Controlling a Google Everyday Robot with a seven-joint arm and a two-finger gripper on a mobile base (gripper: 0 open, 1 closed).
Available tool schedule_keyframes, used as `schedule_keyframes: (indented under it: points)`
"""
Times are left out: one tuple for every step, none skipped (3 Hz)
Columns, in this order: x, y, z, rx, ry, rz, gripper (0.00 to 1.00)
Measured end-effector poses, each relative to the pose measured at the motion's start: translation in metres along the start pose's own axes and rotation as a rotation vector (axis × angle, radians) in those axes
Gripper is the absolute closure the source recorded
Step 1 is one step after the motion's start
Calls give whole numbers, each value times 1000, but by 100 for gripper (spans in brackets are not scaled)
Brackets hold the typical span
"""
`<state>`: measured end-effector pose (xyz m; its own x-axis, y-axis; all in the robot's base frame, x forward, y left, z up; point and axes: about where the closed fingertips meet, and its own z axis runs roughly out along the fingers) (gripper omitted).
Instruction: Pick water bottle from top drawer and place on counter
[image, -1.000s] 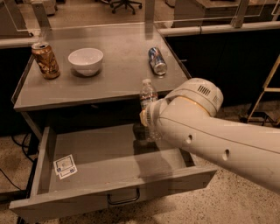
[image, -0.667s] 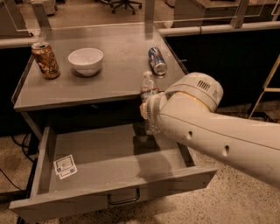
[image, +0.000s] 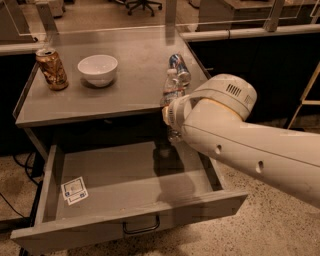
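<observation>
One water bottle (image: 171, 86) hangs at the counter (image: 125, 80) edge above the top drawer (image: 135, 175), held by the tool (image: 172, 127), whose grip is hidden.

The water bottle (image: 171, 86) is clear with a white cap; the counter (image: 125, 80) and top drawer (image: 130, 172) are grey; the arm (image: 250, 145) is white, hiding most of the dark gripper (image: 173, 132) at the counter's front right edge; the bowl (image: 97, 69) is white; one can (image: 52, 69) is brown-gold.

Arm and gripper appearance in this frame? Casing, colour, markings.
Arm: smooth off-white rounded shell, bulbous joint with a small vent grille, yellowish seam, two small dark holes along the link. No cables visible. Gripper: at the counter's front edge, mostly hidden behind the pale wrist ring.
</observation>
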<state>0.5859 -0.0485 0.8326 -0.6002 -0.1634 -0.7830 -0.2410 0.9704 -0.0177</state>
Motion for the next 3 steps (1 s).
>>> schedule_keyframes:
  points:
    - [-5, -8, 0, 33, -17, 28, 100]
    - [-28, -20, -5, 100, -83, 55, 100]
    - [-50, -29, -6, 155, -151, 50, 100]
